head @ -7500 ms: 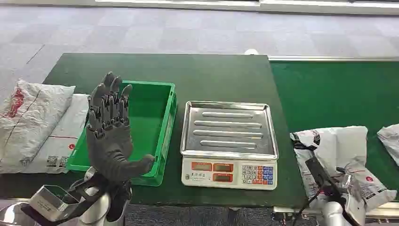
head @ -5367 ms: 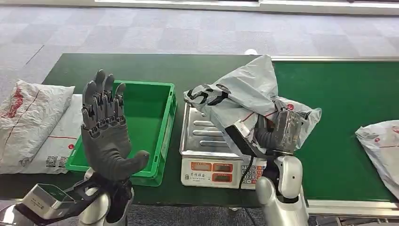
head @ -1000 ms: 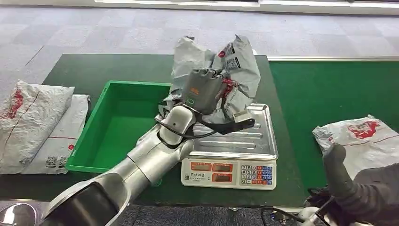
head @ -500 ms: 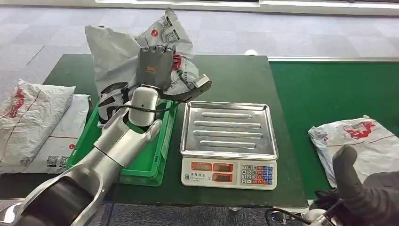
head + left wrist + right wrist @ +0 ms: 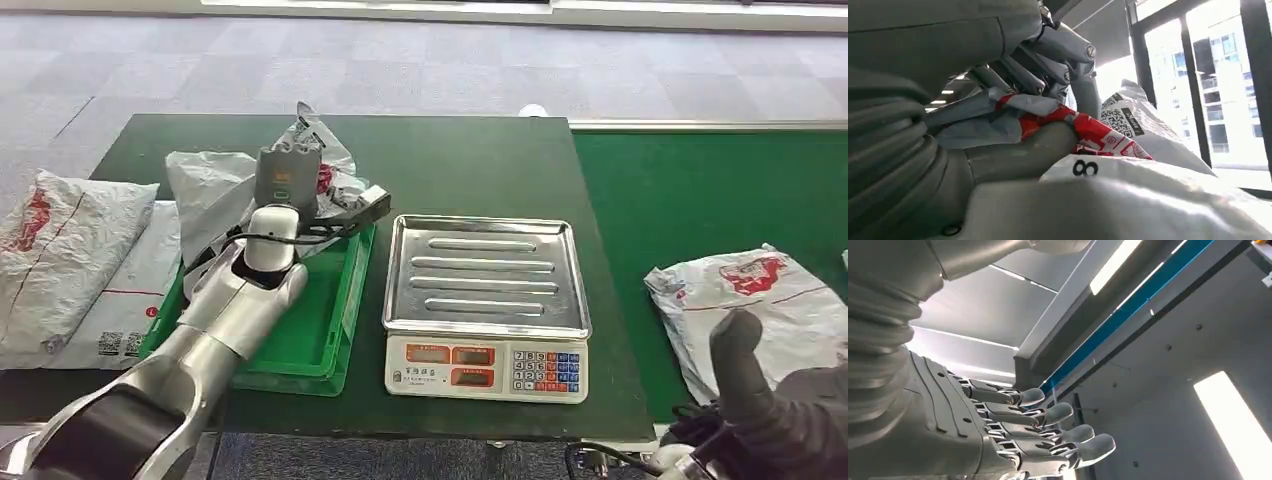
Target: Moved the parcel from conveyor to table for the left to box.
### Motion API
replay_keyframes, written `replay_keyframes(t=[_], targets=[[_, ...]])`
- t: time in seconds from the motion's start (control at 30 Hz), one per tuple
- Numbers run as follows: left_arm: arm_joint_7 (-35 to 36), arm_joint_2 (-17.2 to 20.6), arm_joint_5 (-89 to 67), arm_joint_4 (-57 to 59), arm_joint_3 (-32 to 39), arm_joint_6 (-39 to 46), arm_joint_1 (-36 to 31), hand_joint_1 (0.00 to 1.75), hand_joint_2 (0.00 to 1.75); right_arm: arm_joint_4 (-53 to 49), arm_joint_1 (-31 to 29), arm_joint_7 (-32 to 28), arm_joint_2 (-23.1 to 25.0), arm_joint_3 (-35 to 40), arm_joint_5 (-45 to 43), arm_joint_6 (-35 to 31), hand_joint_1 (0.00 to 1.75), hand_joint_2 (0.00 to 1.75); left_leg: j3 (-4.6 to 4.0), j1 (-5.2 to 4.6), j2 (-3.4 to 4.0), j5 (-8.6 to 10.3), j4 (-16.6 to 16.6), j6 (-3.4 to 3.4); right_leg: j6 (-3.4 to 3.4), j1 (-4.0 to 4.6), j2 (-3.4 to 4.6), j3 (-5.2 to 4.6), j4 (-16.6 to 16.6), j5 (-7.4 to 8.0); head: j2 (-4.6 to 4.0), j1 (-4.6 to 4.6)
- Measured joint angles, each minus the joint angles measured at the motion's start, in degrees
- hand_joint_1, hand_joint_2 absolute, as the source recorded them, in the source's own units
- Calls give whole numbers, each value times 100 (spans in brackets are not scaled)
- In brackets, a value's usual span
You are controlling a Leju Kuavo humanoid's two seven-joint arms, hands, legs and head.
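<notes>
My left hand [image 5: 286, 180] grips a crumpled grey parcel [image 5: 215, 195] with red print, low over the far end of the green box [image 5: 312, 330]. In the left wrist view the fingers [image 5: 1063, 47] close over the parcel's [image 5: 1128, 125] red-printed film, with a barcode label beside them. My right hand [image 5: 775, 420] is raised at the lower right, in front of the conveyor [image 5: 700, 190]; in the right wrist view its fingers [image 5: 1048, 432] are stretched out, holding nothing. Another grey parcel [image 5: 755, 300] lies on the conveyor near that hand.
A scale with a steel tray [image 5: 485, 275] stands right of the green box. Two white parcels [image 5: 70, 265] lie at the table's left edge. The dark green table [image 5: 460, 165] stretches behind the box and scale.
My left hand has carried the parcel from above the scale leftward and down to the green box. The parcel on the conveyor has drifted left. My right hand has risen.
</notes>
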Motion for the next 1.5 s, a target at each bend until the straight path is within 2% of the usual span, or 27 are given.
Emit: replay_keyframes(t=[0.33,0.37,0.4,0.57,0.7,0.8,0.9,1.0,1.07,1.17,1.33,1.37,1.47,1.5], targets=[[0,17,0,116,94,0,30,175,175,0,0,0,2,0,0,0,0,175,0,0,0,0,0,0,0,0,0,0,0,0,0,0],[-2,20,0,125,103,2,31,164,175,0,0,0,2,0,0,0,0,175,0,0,-1,0,0,0,0,0,0,1,0,0,0,0],[-7,26,0,138,151,22,41,0,175,2,0,0,2,0,0,0,0,175,0,0,-1,0,0,0,0,0,0,1,0,0,0,0],[90,83,-9,164,582,300,190,0,175,0,7,0,4,-20,9,0,0,175,1,0,2,0,0,-1,0,2,5,-2,0,0,0,0],[83,98,-17,33,1026,1238,386,0,175,2,20,0,11,-83,57,0,0,175,1,1,2,0,0,-1,-1,2,4,-2,0,0,0,0],[-880,24,447,-442,1542,1961,662,0,175,116,31,204,24,-254,357,0,0,175,1,1,2,0,0,-1,-1,1,5,-2,0,-1,0,0],[-2054,-155,1659,-1251,1988,2203,1058,0,175,396,35,908,24,-521,947,0,0,175,-1,0,2,-2,0,0,-1,-1,5,-1,-1,-1,0,0],[-3556,-354,4184,-2408,2234,1522,1584,0,175,886,-12,1864,-29,-862,1437,2,0,175,-2,-1,2,-4,0,1,0,-1,4,1,-2,-1,0,2],[-4257,-435,5633,-3221,2267,998,1928,0,175,1371,-127,2480,-129,-1104,1870,4,0,175,-3,-1,3,-5,1,1,0,-1,5,-1,-4,-1,0,0],[-4689,-485,7033,-4208,2267,204,2282,0,175,2165,-265,3153,-381,-1456,2465,4,0,175,-3,-1,-8,-5,1,2,1,-1,-9,3,-6,-2,0,2],[-5016,-487,8530,-5229,2267,-1083,2710,0,175,3177,-351,3804,-710,-2113,2941,13,0,175,-3,-1,-11,-5,1,1,0,1,-13,1,-6,-2,0,2],[-5053,-492,8816,-5401,2269,-1380,2792,0,175,3362,-347,4172,-800,-2256,3236,75,0,175,-2,-1,-10,-5,1,1,0,1,-13,1,-6,-2,0,2],[-5088,-525,9505,-5805,2297,-2161,2947,0,175,3935,-247,6300,-1398,-2236,3744,561,0,175,-13,-2,-30,-6,1,4,3,-1,-32,4,-6,-6,0,2],[-5088,-538,9628,-5914,2321,-2325,2988,0,175,4160,-233,6815,-1597,-2171,3759,689,0,175,-14,-2,-32,-6,1,4,5,-2,-33,3,-6,-7,0,2]])
